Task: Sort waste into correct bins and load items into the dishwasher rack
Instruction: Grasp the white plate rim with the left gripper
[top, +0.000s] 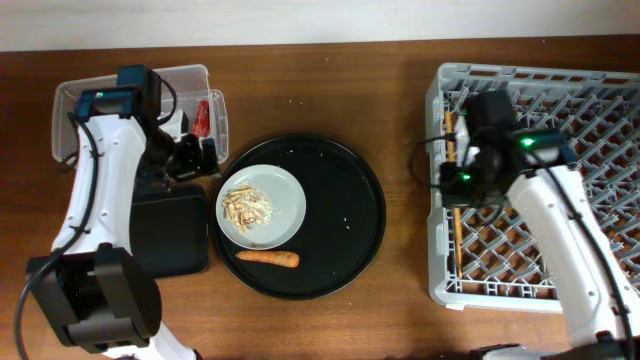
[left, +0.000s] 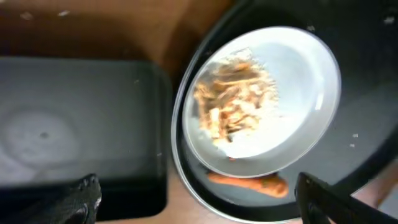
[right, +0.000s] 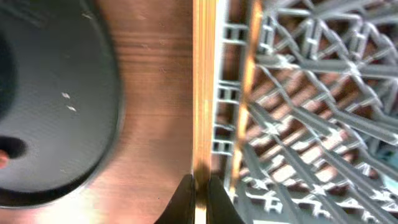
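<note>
The grey-green plate (top: 285, 200) with beige food scraps (top: 247, 205) sits on the round black tray; the orange carrot (top: 268, 258) lies just in front of it. The red wrapper (top: 204, 118) lies in the clear tub (top: 190, 78). My left gripper (top: 192, 156) hangs open and empty between the tub and the shallow black tray (top: 170, 235); its wrist view shows open fingers (left: 199, 208), the plate (left: 298, 81), scraps (left: 233, 102) and carrot (left: 249, 185). My right gripper (top: 455, 178) is shut (right: 199, 199) on one wooden chopstick (right: 202, 93) at the rack's (top: 540, 90) left edge. Bowl and cup are out of view.
The large round black tray (top: 345, 215) lies in the middle of the wooden table, with crumbs on it, and also shows in the right wrist view (right: 56, 106). The rack's lattice (right: 298, 112) fills the right side. My left arm crosses over the tub.
</note>
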